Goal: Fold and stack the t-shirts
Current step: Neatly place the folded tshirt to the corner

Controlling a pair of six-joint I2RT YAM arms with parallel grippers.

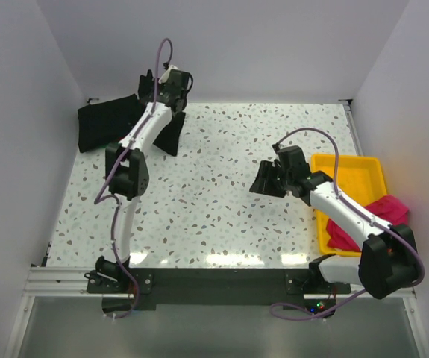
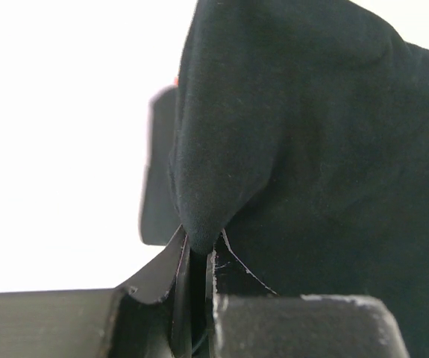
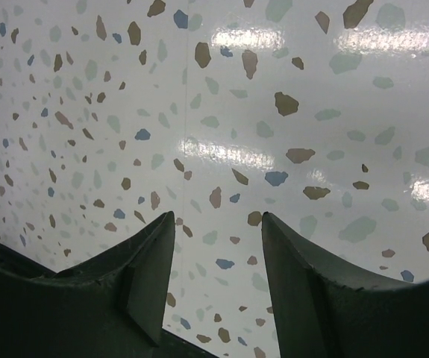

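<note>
A black t-shirt (image 1: 106, 123) lies at the table's far left corner, part of it lifted. My left gripper (image 1: 168, 95) is shut on a pinch of it; the black cloth (image 2: 311, 134) fills the left wrist view and hangs from between the jaws (image 2: 197, 250). A magenta-pink t-shirt (image 1: 382, 212) lies in and over the yellow tray (image 1: 348, 170) at the right. My right gripper (image 1: 262, 179) is open and empty above bare table (image 3: 218, 216), left of the tray. No red or green shirt shows.
White walls close in the table at the left, back and right. The speckled tabletop (image 1: 221, 194) lies between the two arms. The black shirt's lifted flap (image 1: 171, 134) hangs beside the left arm.
</note>
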